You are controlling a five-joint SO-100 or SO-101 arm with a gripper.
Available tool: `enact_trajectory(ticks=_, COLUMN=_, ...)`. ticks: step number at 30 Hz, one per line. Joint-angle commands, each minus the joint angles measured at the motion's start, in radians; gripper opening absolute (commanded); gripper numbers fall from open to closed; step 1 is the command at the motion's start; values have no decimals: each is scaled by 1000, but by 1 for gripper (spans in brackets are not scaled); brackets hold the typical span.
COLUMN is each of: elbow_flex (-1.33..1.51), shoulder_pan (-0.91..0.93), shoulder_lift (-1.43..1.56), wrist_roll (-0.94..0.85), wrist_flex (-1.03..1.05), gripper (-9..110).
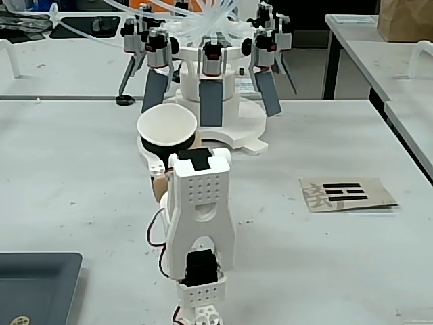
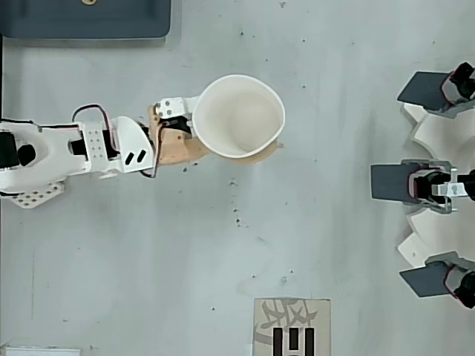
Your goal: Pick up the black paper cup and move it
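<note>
- Mid-table, just ahead of the white 3D-printed arm (image 1: 200,223): tapered black paper cup with white inside and white rolled rim (image 1: 167,126), upright, mouth open and empty in the overhead view (image 2: 239,116).
- Gripper (image 2: 204,144) sits at the cup's side; one white and one tan finger (image 2: 178,146) hug the wall. Looks clamped on it, though the contact is hidden under the rim.
- Handling guess: very light, thin wall, crushes easily; matte paper should give fair friction.
- Best hold: mid-wall below the rim, gentle squeeze. Taper means it could slip downward.
- White multi-armed fixture (image 1: 216,101) stands close behind; keep clear.
</note>
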Motion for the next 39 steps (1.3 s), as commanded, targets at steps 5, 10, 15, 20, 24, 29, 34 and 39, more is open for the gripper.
enact_trajectory(ticks=5, elbow_flex=80, shoulder_pan=55, shoulder_lift=138, wrist_roll=11, wrist_flex=-26, gripper=3)
enact_trajectory(ticks=10, elbow_flex=141, shoulder_pan=84, shoulder_lift=192, wrist_roll=14, wrist_flex=-21, gripper=3)
enact_trajectory(ticks=15, elbow_flex=176, shoulder_pan=129, shoulder_lift=224, wrist_roll=17, wrist_flex=-9, gripper=3)
enact_trajectory(ticks=20, elbow_flex=195, shoulder_pan=181, shoulder_lift=236, wrist_roll=44, wrist_flex=6, gripper=4)
enact_trajectory(ticks=24, elbow_flex=175, shoulder_pan=215, shoulder_lift=252, wrist_roll=63, wrist_flex=63, gripper=5)
enact_trajectory(ticks=29, elbow_flex=110, shoulder_pan=224, shoulder_lift=259, wrist_roll=75, wrist_flex=166, gripper=5)
enact_trajectory(ticks=34, elbow_flex=8, shoulder_pan=233, shoulder_lift=252, wrist_roll=77, wrist_flex=293, gripper=5)
enact_trajectory(ticks=39, elbow_flex=-123, shoulder_pan=259, shoulder_lift=206, wrist_roll=61, wrist_flex=379, gripper=6)
